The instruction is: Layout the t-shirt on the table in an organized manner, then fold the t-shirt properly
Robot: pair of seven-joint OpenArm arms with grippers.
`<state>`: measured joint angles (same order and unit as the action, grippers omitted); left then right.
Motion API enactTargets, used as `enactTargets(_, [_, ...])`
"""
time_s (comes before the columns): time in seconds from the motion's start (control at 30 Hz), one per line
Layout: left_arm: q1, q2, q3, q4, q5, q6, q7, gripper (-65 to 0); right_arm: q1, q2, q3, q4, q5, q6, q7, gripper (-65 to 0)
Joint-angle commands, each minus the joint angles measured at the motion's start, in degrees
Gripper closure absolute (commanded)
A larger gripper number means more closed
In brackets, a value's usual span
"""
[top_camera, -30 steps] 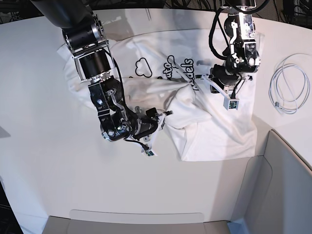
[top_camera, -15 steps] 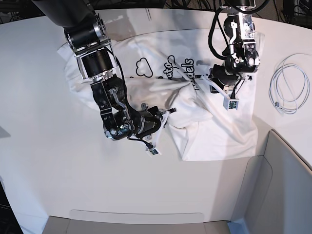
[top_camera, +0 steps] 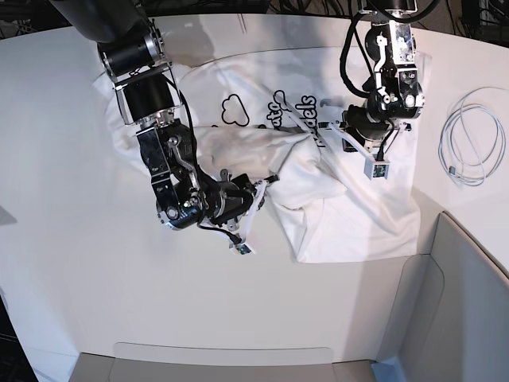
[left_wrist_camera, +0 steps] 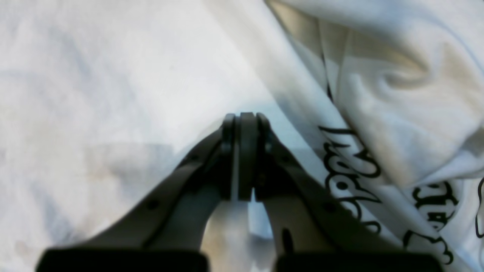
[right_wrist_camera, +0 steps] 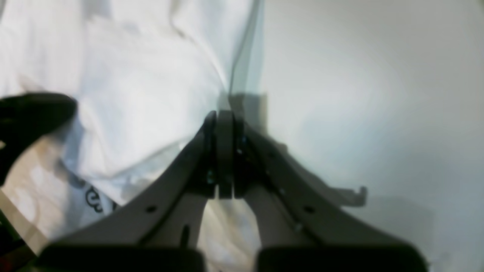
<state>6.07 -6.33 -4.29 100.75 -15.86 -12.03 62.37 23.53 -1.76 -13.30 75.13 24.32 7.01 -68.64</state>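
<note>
Both grippers, left (top_camera: 338, 127) and right (top_camera: 266, 185), are closed on nothing over the crumpled t-shirt (top_camera: 358, 215); best to grip it first, then pull apart evenly, low over the tabletop (top_camera: 71, 263).

The right arm enters the base view from 11 o'clock, runs down toward 6 and bends at the wrist so that the right gripper (top_camera: 266, 188) points toward 3 o'clock; in its wrist view the right gripper (right_wrist_camera: 223, 117) has its jaws pressed flat together with no gap showing. The left arm drops in from 1 o'clock, nearly vertical, its wrist turned so that the left gripper (top_camera: 332, 119) points toward 9 o'clock, and in its wrist view the left gripper (left_wrist_camera: 244, 119) has its fingertips (left_wrist_camera: 247, 124) closed together.
</note>
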Motion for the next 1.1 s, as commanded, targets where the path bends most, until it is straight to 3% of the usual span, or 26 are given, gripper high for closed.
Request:
enactTargets(0.0, [-0.57,-0.13,-0.14,1.01,-0.36,-0.14,-1.05,-3.4,0.69,-0.57,0.51,1.48,0.96,0.07,0.99,-3.5])
enactTargets(0.13, [-0.57,-0.13,-0.14,1.01,-0.36,-0.14,-1.05,-3.4,-0.80,-0.48,0.60,1.66,1.05,0.07,0.99,-11.6])
enactTargets(0.43, [-0.48,-0.13,-0.06,1.01,-0.36,-0.14,-1.05,-3.4,-1.86,-2.06,0.60,-3.09,1.05,0.42,1.61,-12.3])
enactTargets(0.5, [-0.48,-0.05,-0.14,1.01,-0.36,-0.14,-1.05,-3.4,-1.86,-3.12,0.60,-4.94,1.93,0.42,4.51,-10.7])
enactTargets(0.6, [-0.48,-0.05,-0.23,1.01,-0.36,-0.14,-1.05,-3.4,-1.42,-3.30,0.60,-8.10,4.12,0.42,6.88,0.0])
enactTargets(0.83, [-0.04,-0.05,-0.32,1.01,-0.36,-0.14,-1.05,-3.4,-0.54,-2.77,0.16,-1.86,6.50,0.25,6.80,0.0])
enactTargets(1.07, [0.57,-0.05,-0.23,1.01,-0.36,-0.14,-1.05,-3.4,-4.14,1.19,-0.02,13.17,3.16,-0.10,6.62,0.0])
